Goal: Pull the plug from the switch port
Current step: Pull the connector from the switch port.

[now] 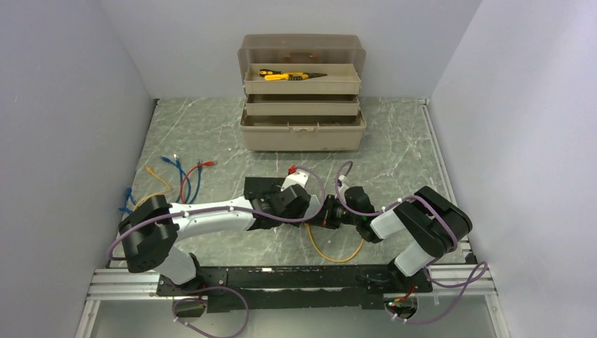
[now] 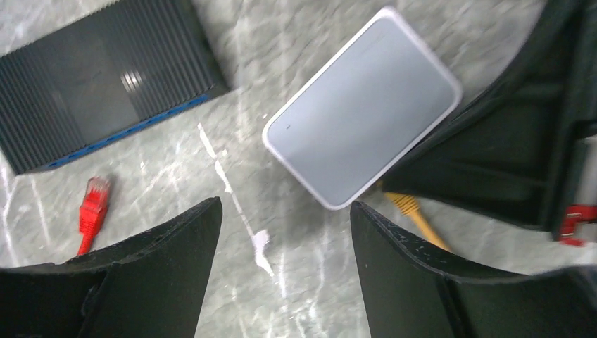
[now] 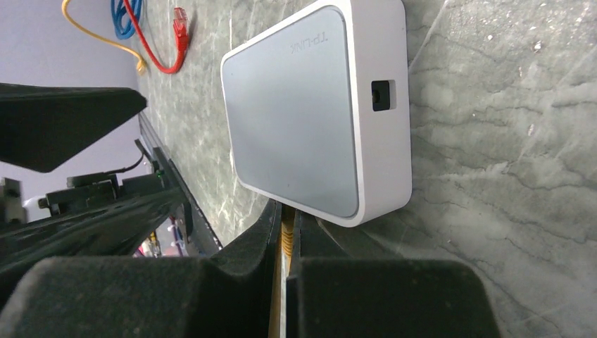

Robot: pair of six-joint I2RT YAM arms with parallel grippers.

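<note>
The black ribbed switch [image 2: 98, 77] lies flat on the table, apart from both grippers; it also shows in the top view [image 1: 259, 189]. No cable shows in it. Beside it lies a white TP-Link box [image 2: 362, 105] [image 3: 303, 105] [image 1: 298, 181]. A yellow plug [image 3: 286, 229] [image 2: 407, 205] meets that box's near edge. My right gripper [image 3: 285, 220] [image 1: 331, 211] is shut on the yellow plug, right against the white box. My left gripper [image 2: 285, 208] [image 1: 292, 201] is open and empty, low over bare table next to the white box.
A loose red plug [image 2: 93, 201] lies near the switch. The yellow cable [image 1: 338, 257] loops towards the near rail. Loose blue, red and yellow cables [image 1: 176, 176] lie at the left. An open tan toolbox [image 1: 303, 91] stands at the back.
</note>
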